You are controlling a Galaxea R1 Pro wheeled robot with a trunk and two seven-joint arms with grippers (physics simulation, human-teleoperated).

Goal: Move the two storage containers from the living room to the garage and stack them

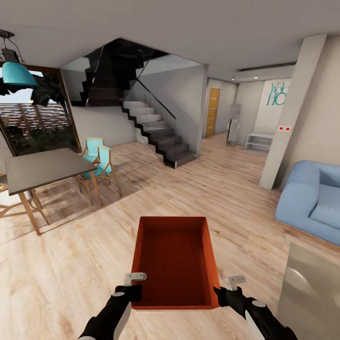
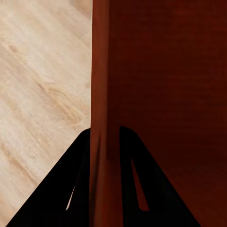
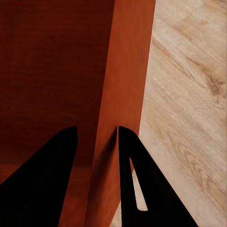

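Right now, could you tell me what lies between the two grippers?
The orange-red storage container spans the gap in the head view. The left gripper clamps one side wall, and the right gripper clamps the opposite wall, as both wrist views show.

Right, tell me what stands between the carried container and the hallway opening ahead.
Nothing visible blocks it. The storage container is held by the left gripper and right gripper over bare wood floor. The staircase and dining table sit left of that line, the blue sofa to the right.
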